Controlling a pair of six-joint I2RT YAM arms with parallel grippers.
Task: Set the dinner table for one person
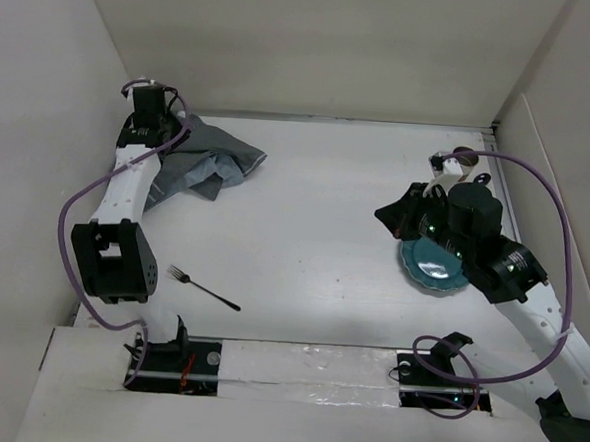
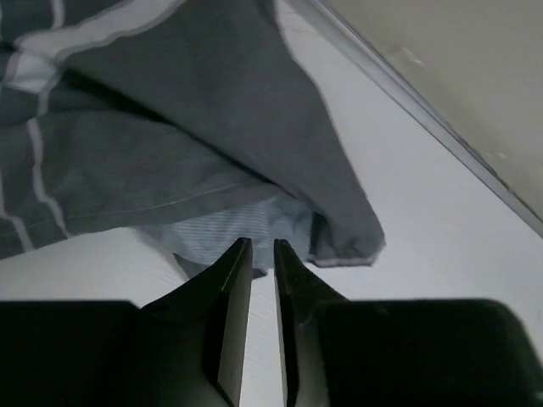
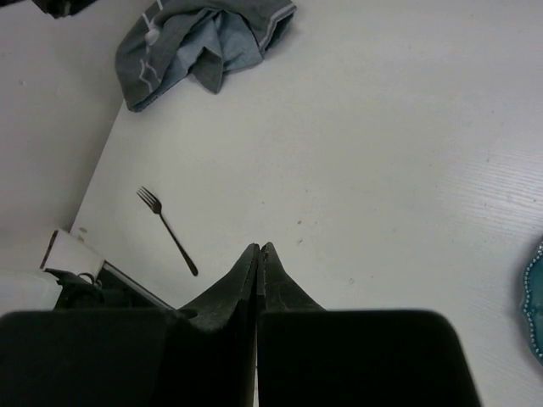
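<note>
We're looking at a lab test cell: plain white panel walls (image 1: 336, 43) boxing in the dinner table (image 1: 324, 233)
</note>
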